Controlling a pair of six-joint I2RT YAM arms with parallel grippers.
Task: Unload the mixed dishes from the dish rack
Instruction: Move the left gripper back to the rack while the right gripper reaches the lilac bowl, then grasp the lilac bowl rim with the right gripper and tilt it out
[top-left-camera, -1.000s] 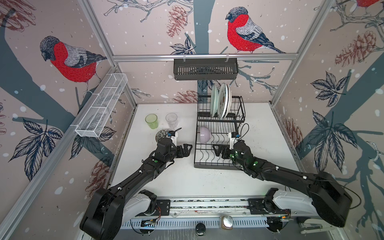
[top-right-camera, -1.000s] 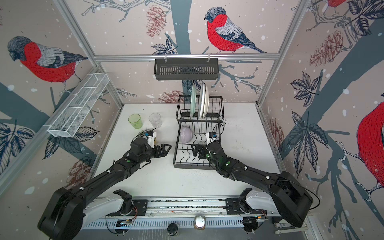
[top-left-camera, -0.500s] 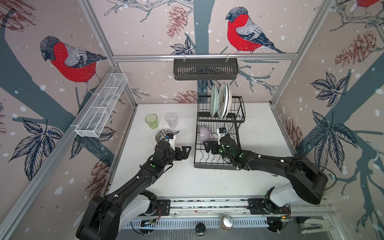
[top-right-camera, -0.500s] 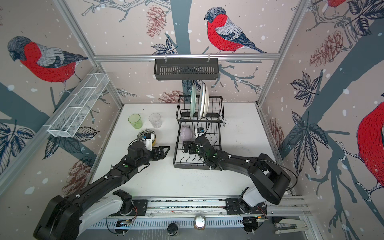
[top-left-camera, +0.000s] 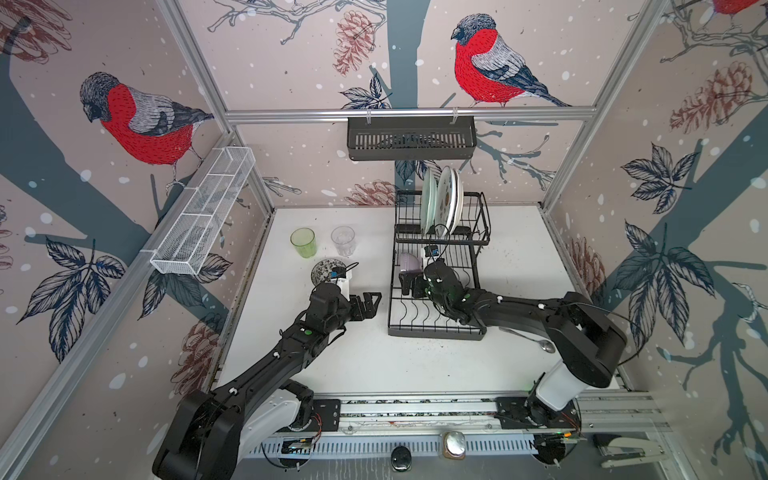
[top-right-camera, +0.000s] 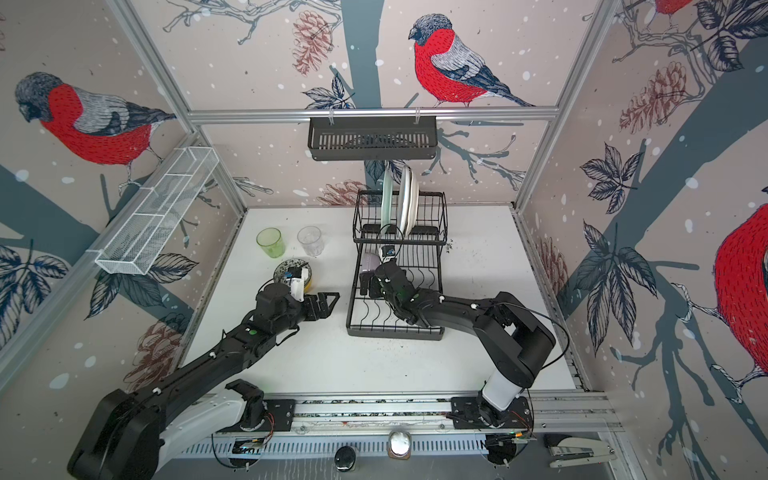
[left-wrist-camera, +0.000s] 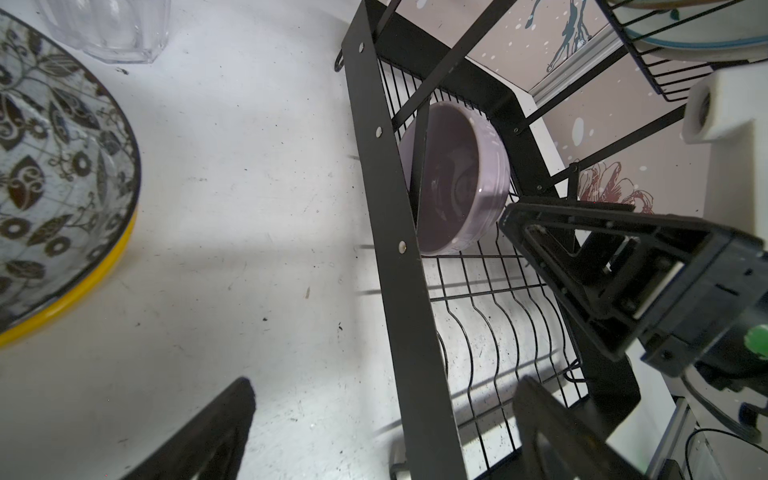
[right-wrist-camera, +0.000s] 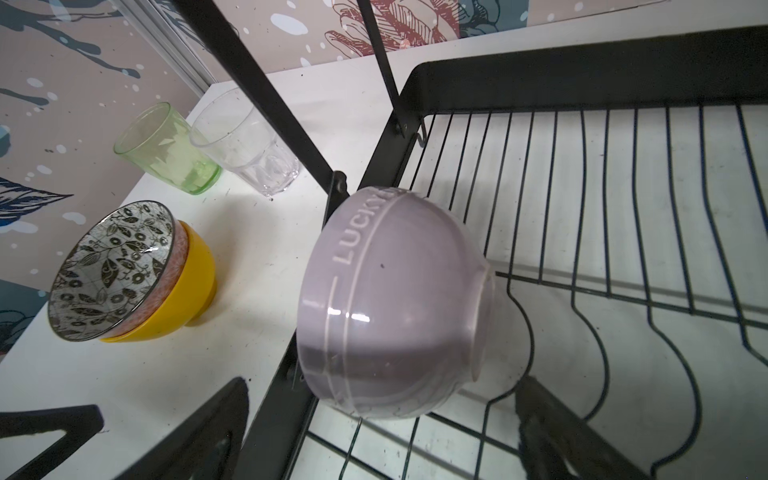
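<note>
The black wire dish rack (top-left-camera: 432, 330) (top-right-camera: 395, 332) stands mid-table. Three plates (top-left-camera: 442, 199) (top-right-camera: 399, 203) stand upright on its raised tier. A lilac bowl (top-left-camera: 409, 262) (left-wrist-camera: 461, 178) (right-wrist-camera: 395, 299) leans on its side at the lower tier's left edge. My right gripper (top-left-camera: 409, 284) (right-wrist-camera: 382, 386) is inside the lower tier just in front of that bowl, open, its fingers on either side and not touching. My left gripper (top-left-camera: 372, 305) (left-wrist-camera: 384, 386) hangs open just left of the rack's frame. A patterned bowl (top-left-camera: 328, 270) (right-wrist-camera: 112, 266) sits nested in a yellow bowl (right-wrist-camera: 195, 282) on the table.
A green glass (top-left-camera: 304, 242) and a clear glass (top-left-camera: 343, 240) stand on the table behind the stacked bowls. A metal spoon (top-left-camera: 528, 336) lies right of the rack, partly under my right arm. A dark slatted basket (top-left-camera: 411, 137) hangs on the back wall. A white mesh trough (top-left-camera: 203, 212) runs along the left wall.
My right gripper has moved left across the lower tier to the lilac bowl. My left arm has drawn back a little from the stacked bowls. Both grippers stay open.
</note>
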